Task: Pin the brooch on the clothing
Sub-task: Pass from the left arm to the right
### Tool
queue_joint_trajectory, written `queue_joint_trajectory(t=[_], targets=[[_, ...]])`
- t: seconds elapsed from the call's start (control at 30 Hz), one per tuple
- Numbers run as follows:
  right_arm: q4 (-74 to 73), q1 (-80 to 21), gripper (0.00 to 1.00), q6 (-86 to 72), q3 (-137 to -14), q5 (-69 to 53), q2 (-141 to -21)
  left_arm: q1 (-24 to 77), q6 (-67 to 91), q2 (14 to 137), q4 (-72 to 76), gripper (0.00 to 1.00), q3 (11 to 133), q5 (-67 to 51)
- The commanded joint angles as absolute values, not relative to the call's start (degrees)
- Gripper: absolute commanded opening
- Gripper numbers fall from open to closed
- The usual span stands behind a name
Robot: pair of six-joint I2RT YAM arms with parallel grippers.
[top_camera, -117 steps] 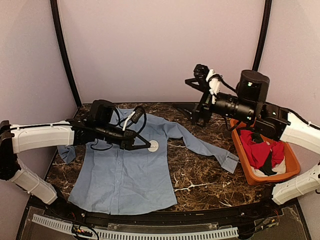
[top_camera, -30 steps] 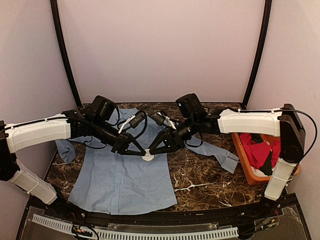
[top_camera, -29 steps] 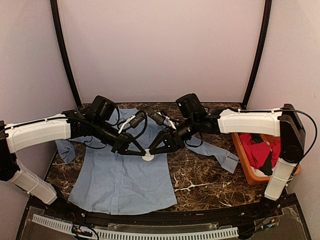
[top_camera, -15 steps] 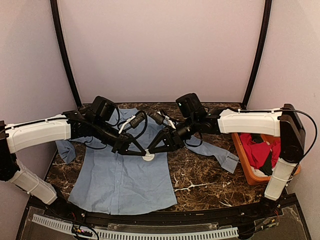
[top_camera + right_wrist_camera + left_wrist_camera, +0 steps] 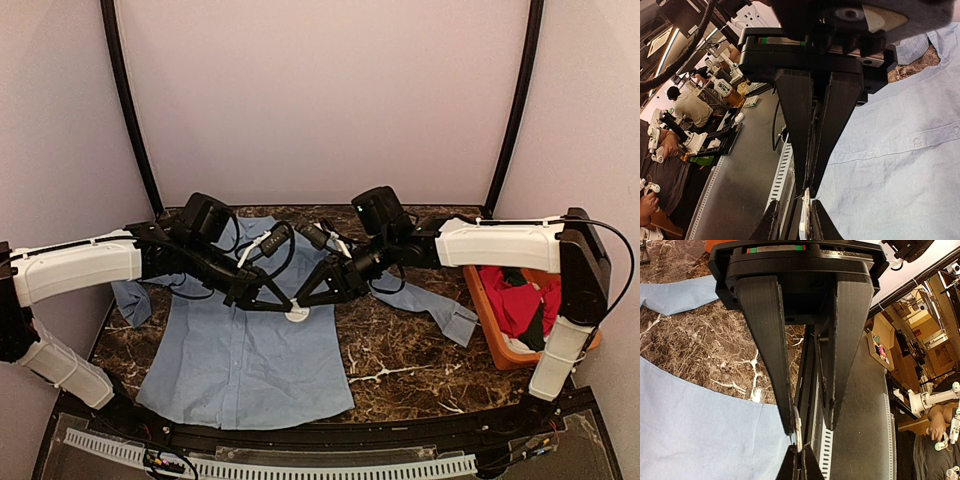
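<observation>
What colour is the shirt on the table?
The shirt is light blue, best in the top view.

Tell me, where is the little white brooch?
In the top view, the white brooch is mid-table, over the right edge of the blue shirt, held where the left pincer and right pincer meet.

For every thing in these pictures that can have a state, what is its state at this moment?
light blue button-up shirt: spread flat on the table, front up, buttoned.
round white brooch: held between both claws at the shirt's edge.
left claw: shut on the brooch.
right claw: shut on the brooch, as it seems.
orange basket: holds clothes.
red garment: crumpled in the basket.
</observation>
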State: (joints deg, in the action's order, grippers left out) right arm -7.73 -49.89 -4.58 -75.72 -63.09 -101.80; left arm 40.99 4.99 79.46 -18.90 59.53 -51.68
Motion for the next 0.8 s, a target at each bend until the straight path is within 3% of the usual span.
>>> queue_joint_trajectory(t=[0.0, 0.27, 0.53, 0.77], targets=[[-7.47, -50.19, 0.20, -3.78, -75.50, -62.47, -103.02, 40.54, 5.22, 77.17, -18.12, 0.01, 58.46, -52.17], [-7.39, -50.19, 0.19, -3.70, -75.39, -61.89, -103.27, 40.00, 6.71, 76.58, -15.76, 0.01, 57.53, -53.41], [-7.64, -50.20, 0.08, -3.78, -76.32, -62.00, -103.28, 39.99, 6.62, 77.27, -15.88, 0.01, 57.78, -53.93], [-7.55, -50.01, 0.09, -4.24, -76.92, -62.56, -103.76, 39.94, 6.11, 77.75, -16.36, 0.01, 57.96, -54.70]])
